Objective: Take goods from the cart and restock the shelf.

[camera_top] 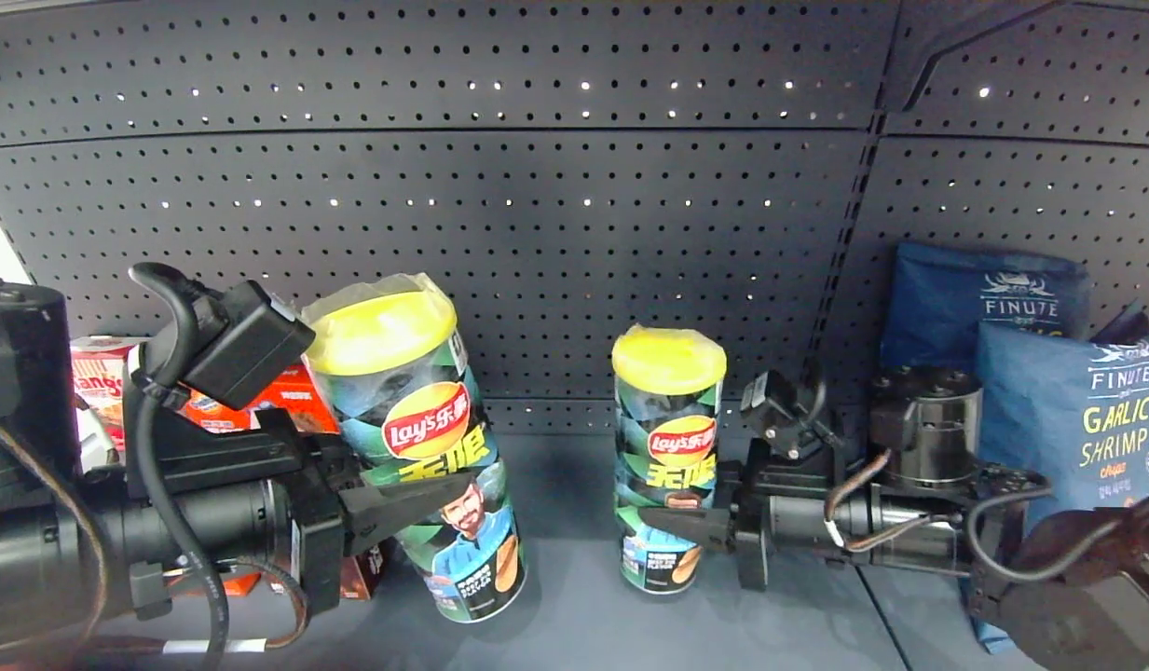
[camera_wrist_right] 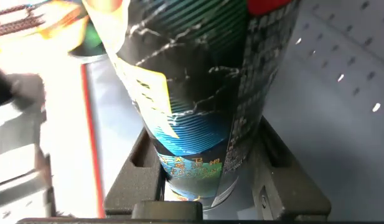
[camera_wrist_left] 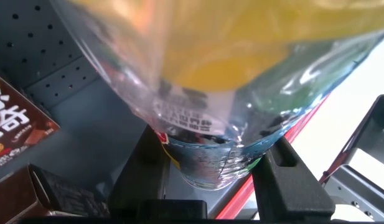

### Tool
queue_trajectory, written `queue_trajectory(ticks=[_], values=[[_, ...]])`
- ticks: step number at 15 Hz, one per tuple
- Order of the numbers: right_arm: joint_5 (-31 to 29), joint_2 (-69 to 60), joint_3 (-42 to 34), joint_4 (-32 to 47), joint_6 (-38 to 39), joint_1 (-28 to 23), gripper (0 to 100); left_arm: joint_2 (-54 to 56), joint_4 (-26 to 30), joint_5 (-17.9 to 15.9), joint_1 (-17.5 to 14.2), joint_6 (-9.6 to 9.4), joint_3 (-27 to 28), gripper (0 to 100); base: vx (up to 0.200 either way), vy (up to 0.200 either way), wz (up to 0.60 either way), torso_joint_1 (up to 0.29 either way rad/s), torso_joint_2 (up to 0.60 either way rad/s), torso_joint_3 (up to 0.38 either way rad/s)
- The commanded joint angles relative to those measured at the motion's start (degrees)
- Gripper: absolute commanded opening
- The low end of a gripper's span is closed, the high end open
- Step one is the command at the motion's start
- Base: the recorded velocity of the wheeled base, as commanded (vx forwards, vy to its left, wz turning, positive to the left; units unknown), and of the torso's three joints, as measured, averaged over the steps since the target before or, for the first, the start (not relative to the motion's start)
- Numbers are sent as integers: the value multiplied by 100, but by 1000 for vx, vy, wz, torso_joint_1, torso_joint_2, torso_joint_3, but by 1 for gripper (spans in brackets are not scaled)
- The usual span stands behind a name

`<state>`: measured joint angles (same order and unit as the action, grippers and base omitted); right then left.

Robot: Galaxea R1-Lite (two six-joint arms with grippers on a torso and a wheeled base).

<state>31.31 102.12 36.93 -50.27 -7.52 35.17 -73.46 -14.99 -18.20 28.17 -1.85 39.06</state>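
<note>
Two chip cans with yellow lids are in my grippers. The left chip can [camera_top: 416,438] leans to the left, and my left gripper [camera_top: 444,503] is shut on its lower half. In the left wrist view this can [camera_wrist_left: 210,143] fills the space between the fingers [camera_wrist_left: 139,171]. The right chip can [camera_top: 669,447] stands upright on the shelf at the middle. My right gripper [camera_top: 672,524] comes in from the right and is shut on its lower part. The right wrist view has the can [camera_wrist_right: 204,112] clamped between both fingers [camera_wrist_right: 132,168].
Two blue snack bags [camera_top: 1068,419] lean against the pegboard back wall [camera_top: 574,233] at the right, close behind my right arm. Red and orange boxes [camera_top: 257,391] stand at the left behind my left arm. Bare shelf lies between the two cans.
</note>
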Motion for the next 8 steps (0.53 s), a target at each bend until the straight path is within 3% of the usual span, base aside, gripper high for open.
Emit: queue_trajectory(ticks=[1, 3, 8], values=[[-195, -632, -502, -9, 5, 139, 0, 86, -3, 1, -5, 1, -83, 0, 0, 0, 0, 0, 0, 0], [-494, -817, -687, -18, 31, 271, 0, 139, -3, 1, -5, 1, -179, 0, 0, 0, 0, 0, 0, 0], [-503, -904, -1144, -589, 436, 368, 0, 165, 14, 71, -5, 1, -179, 0, 0, 0, 0, 0, 0, 0]])
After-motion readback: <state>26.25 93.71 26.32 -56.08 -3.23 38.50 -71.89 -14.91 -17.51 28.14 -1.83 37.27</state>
